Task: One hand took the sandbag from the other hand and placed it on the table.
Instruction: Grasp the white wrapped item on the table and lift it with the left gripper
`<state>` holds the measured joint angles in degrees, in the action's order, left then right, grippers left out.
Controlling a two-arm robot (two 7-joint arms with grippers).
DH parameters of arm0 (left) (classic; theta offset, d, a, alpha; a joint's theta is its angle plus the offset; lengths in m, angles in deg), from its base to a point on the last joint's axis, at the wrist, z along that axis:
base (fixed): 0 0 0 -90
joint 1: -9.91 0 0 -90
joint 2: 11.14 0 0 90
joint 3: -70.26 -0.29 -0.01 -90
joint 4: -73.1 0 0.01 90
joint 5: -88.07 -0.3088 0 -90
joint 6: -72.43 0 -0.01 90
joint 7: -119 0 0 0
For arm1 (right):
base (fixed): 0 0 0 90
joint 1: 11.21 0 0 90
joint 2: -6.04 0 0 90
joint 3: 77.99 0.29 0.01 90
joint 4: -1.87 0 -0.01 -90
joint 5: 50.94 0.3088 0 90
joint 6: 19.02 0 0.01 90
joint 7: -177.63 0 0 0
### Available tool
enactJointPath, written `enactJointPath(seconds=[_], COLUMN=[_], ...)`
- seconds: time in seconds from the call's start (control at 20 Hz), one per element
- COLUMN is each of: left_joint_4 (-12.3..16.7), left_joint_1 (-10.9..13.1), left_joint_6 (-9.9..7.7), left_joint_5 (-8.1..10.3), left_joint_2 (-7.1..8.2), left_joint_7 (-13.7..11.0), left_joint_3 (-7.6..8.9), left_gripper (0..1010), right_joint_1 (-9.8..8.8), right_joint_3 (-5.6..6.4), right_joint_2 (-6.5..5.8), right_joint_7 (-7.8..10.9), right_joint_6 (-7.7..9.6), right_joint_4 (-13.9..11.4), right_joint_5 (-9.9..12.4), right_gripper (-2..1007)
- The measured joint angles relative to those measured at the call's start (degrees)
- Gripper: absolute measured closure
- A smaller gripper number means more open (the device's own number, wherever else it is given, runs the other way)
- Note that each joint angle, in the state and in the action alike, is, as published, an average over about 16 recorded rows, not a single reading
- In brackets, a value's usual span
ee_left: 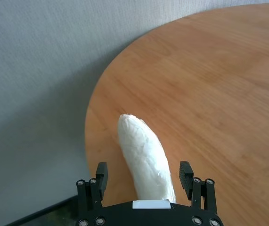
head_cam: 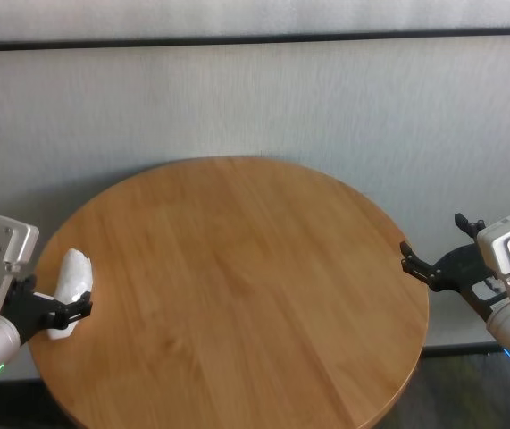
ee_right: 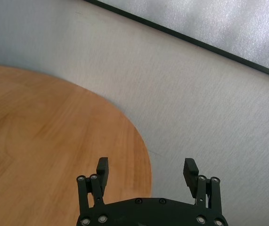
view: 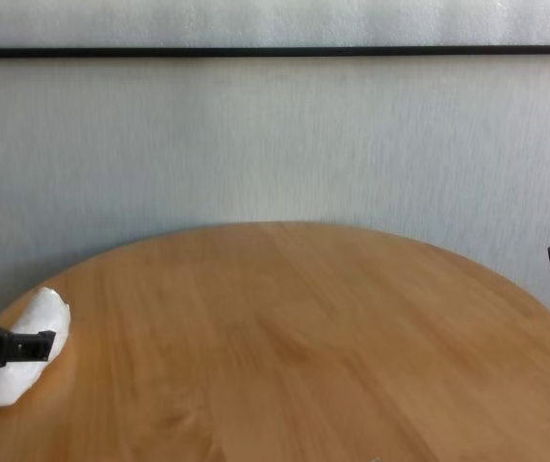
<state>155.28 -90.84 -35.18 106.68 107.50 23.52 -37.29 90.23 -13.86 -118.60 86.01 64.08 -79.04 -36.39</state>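
The sandbag (ee_left: pixel 146 157), a white crinkled oblong pouch, lies under the open left tool (ee_left: pixel 145 181) on the round wooden surface (head_cam: pixel 237 286) at its left edge. Those fingers do not press it. It looks soft, saggy and probably dense, with a slippery wrap, so the free, far end is the sensible place to grip. The right tool (ee_right: pixel 146 174) hovers open at the right rim.

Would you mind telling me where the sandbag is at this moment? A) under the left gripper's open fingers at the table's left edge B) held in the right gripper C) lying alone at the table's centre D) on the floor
A: the sandbag lies under the open fingers of the left gripper at the table edge, while the right gripper is open and empty.
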Motion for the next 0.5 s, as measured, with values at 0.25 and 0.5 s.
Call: enactJointPath(seconds=[0.25,0.5], left_joint_4=[-1.02,-2.17], left_joint_1=[-0.17,-0.34], left_joint_6=[0.61,0.98], left_joint_5=[-0.7,-0.99], left_joint_2=[-0.6,-1.38], left_joint_7=[-0.45,-1.31], left_joint_3=[0.28,0.5], left_gripper=[8,8], right_joint_1=[0.0,0.0], right_joint_3=[0.0,0.0], right_joint_2=[0.0,0.0], right_joint_7=[0.0,0.0], right_joint_6=[0.0,0.0], right_joint_4=[0.0,0.0], right_joint_5=[0.0,0.0], right_gripper=[4,4])
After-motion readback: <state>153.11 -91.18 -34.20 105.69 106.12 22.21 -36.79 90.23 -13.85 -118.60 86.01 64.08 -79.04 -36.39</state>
